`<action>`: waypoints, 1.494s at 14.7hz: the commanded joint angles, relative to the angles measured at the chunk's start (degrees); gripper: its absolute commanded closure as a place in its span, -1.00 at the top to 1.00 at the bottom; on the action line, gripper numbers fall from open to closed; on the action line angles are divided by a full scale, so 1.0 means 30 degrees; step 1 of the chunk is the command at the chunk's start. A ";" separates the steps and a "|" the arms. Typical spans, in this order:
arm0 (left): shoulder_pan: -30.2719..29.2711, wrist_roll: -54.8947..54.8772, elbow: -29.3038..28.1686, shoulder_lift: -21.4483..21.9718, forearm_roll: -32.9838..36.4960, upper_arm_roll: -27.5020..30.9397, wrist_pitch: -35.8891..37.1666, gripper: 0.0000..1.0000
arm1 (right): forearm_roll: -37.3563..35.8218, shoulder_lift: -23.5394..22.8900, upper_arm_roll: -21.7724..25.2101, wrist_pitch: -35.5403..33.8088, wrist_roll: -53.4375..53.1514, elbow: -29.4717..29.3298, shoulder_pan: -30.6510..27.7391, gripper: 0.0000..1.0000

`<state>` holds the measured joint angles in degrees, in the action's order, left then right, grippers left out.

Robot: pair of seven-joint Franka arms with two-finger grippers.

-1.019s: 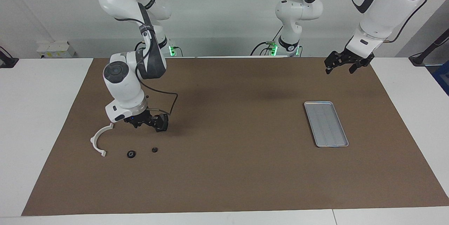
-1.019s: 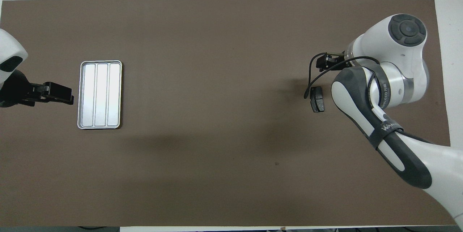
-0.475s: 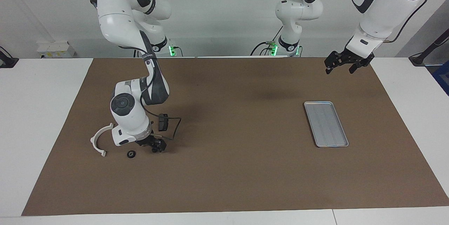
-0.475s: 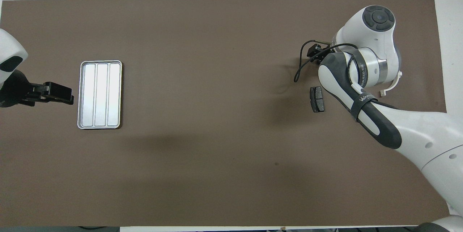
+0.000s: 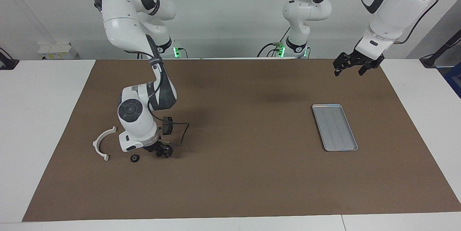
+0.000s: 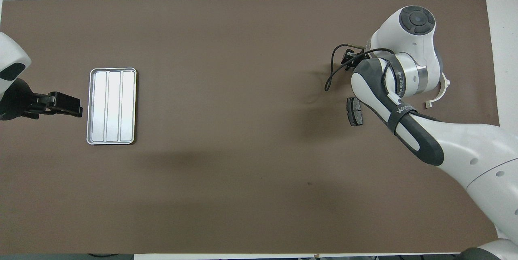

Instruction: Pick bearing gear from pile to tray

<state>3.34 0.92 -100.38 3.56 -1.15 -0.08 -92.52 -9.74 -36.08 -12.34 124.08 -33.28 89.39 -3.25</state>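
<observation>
Right gripper (image 5: 162, 152), low at the brown mat (image 5: 234, 180): obstacles close around the fingertips. Small black round piece (image 5: 134, 158) just beside them, toward the right arm's end; white half-ring (image 5: 102, 143) a little past that. Dark brake pad (image 6: 355, 111) near the fingers on the robots' side, close to a looping black cable (image 5: 180, 134). Toward the left arm's end: open mat, unobstructed as far as the tray (image 5: 335, 127).

Left gripper (image 5: 352, 66), raised, fingers spread: tray beneath, the only item nearby, well apart from its fingertips.
</observation>
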 commanded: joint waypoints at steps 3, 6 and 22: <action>0.0146 -0.0071 -0.0670 0.0571 -0.0113 0.0143 -0.0391 1.00 | -0.0533 -0.0367 -0.0105 0.0621 -0.0537 -0.0118 -0.0147 -0.28; 0.0146 -0.0071 -0.0670 0.0571 -0.0113 0.0143 -0.0362 1.00 | -0.0474 -0.0337 -0.0134 0.0650 -0.0567 -0.0060 -0.0176 -0.82; -0.1140 -0.0217 -0.1049 0.1244 -0.0055 0.0319 -0.0331 1.00 | -0.0357 0.2212 -0.5225 -1.1770 -0.7044 -0.5828 0.1165 -1.00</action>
<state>1.64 0.93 -100.56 4.70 -1.15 1.11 -92.70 -9.81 -28.90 -24.59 90.10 -43.54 73.26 -2.10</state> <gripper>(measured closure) 0.000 0.767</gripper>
